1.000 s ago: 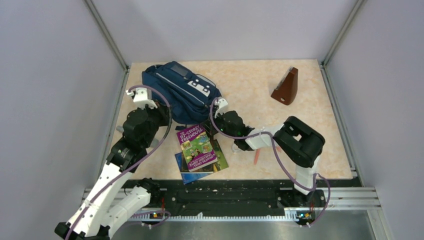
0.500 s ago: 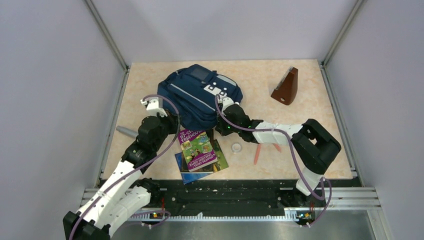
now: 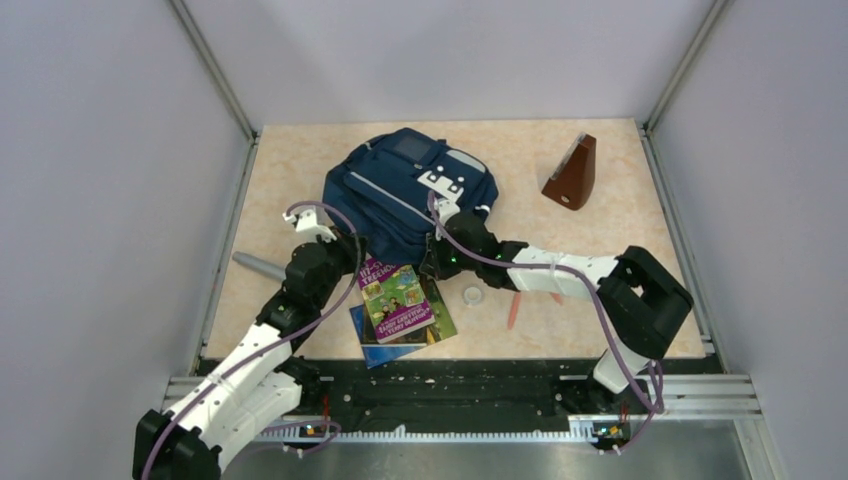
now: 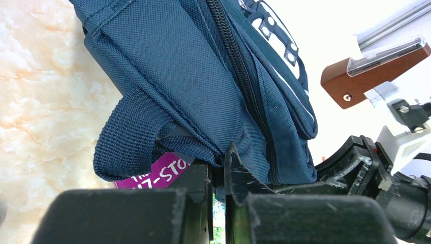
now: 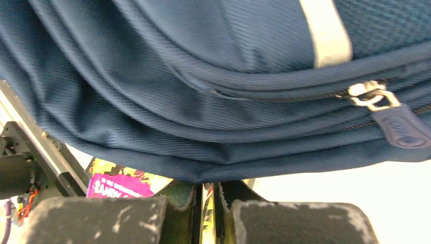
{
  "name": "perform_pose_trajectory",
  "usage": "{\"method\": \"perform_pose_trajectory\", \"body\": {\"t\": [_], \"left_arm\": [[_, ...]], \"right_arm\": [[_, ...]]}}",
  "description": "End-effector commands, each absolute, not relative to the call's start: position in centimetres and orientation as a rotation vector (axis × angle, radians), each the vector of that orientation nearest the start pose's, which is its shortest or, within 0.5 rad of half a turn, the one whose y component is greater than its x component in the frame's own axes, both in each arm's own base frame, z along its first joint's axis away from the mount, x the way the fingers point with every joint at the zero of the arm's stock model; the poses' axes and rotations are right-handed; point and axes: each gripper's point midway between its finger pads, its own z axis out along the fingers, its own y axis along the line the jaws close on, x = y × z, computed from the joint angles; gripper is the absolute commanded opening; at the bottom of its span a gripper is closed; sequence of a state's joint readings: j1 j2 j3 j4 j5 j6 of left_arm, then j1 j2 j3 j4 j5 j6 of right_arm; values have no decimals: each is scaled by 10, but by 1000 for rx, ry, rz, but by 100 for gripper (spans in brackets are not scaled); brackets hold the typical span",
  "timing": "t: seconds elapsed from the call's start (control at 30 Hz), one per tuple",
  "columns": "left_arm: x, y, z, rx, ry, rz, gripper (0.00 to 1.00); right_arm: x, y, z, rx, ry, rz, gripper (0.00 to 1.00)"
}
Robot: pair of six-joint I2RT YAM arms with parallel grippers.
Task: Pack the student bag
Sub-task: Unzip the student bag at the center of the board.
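Now one zipped backpack [image 3: 410, 195], contents hidden; at least two stacked books [image 3: 398, 298] beside it; left gripper [image 4: 218, 170] and right gripper [image 5: 208, 189] pinch its edge.

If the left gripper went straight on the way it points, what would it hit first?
The student bag: its navy fabric sits right at the left gripper fingertips, seemingly pinched between them.
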State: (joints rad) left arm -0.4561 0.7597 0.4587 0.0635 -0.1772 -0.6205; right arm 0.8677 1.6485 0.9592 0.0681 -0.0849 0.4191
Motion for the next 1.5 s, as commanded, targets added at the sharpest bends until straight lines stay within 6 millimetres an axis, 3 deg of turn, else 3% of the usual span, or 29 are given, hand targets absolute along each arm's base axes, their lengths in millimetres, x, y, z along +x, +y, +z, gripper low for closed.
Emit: {"method": "perform_pose_trajectory", "body": {"t": [0.0, 0.33, 0.63, 0.83, 1.07, 1.2, 1.33, 1.47], "left_arm": [[292, -139, 201, -274, 1750, -654, 0], [284, -144, 184, -269, 1815, -677, 0], [268, -150, 155, -282, 1876, -751, 0], [261, -142, 145, -277, 1890, -709, 0], [252, -108, 162, -280, 1865, -529, 54], [244, -92, 169, -303, 1865, -455, 68], [242, -84, 179, -306, 1837, -426, 75], [245, -98, 204, -143, 1782, -453, 80]], "right_arm": [[260, 402, 170, -556, 2051, 999, 0], [261, 438, 206, -589, 1963, 1057, 0], [272, 465, 212, -627, 1951, 1090, 0], [269, 456, 205, -599, 1973, 1078, 0], [263, 436, 183, -545, 2050, 1025, 0], [261, 422, 168, -522, 2101, 968, 0], [259, 407, 155, -499, 2134, 910, 0], [257, 389, 141, -490, 2172, 858, 0]]}}
